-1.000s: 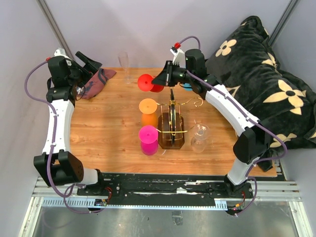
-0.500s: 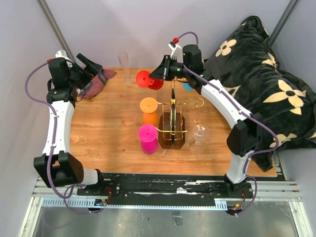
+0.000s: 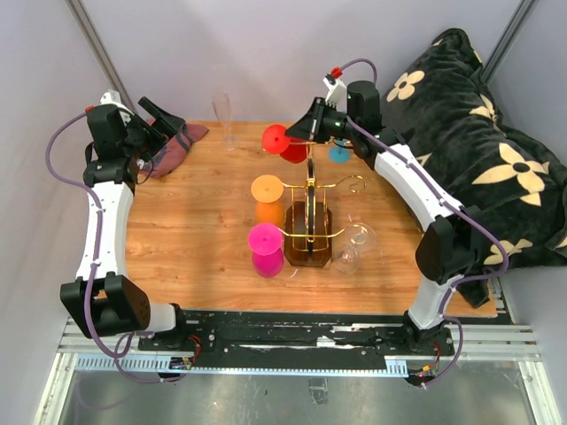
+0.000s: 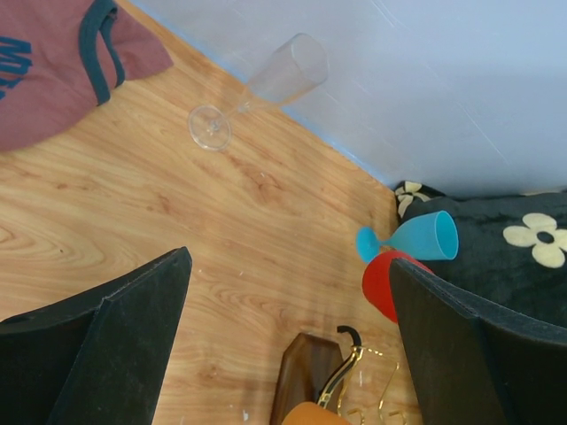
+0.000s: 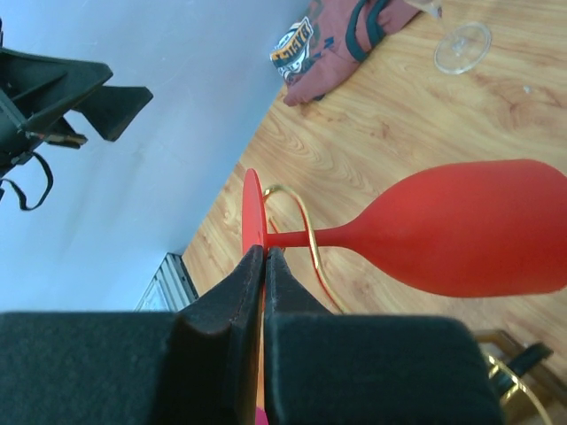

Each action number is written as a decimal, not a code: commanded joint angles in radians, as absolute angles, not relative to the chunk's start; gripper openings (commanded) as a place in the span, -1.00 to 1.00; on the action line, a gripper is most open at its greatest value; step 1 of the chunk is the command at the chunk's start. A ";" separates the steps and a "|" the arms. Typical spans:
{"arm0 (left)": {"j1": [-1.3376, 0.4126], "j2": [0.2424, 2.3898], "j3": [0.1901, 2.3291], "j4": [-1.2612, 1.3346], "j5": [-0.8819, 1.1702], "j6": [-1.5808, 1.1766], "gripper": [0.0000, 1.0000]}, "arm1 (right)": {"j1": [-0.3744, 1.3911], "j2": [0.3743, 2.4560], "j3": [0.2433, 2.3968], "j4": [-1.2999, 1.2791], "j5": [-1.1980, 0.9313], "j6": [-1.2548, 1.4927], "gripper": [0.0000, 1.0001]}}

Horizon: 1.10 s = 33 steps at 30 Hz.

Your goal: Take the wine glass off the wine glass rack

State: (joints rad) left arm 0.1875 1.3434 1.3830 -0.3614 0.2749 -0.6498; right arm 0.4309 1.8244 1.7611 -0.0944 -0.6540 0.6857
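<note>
Held above the tabletop (image 3: 195, 230), at the far end of the dark brown wooden rack with thin gold wire arms (image 3: 308, 232): the red goblet-shaped wine glass (image 5: 469, 230). Pinched edge-on by its flat foot in the right pincer (image 5: 264, 266). Lying sideways, foot leftward and bowl rightward, with a gold wire arm (image 5: 301, 208) curving across the stem. Likely needs sliding out along that wire before coming free. Left pincer (image 4: 288, 345) spread, empty, well apart at far left.
</note>
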 commanded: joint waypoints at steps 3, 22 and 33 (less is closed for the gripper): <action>0.185 1.296 1.371 -0.377 0.332 -0.597 0.98 | 0.420 1.651 1.639 -0.055 -0.733 0.682 -0.99; 0.186 1.305 1.335 -0.411 0.385 -0.598 0.99 | 0.546 1.750 1.798 -0.154 -0.970 0.624 -0.99; 0.186 1.274 1.305 -0.383 0.381 -0.625 0.99 | 0.689 1.865 2.079 -0.407 -0.983 0.148 -0.99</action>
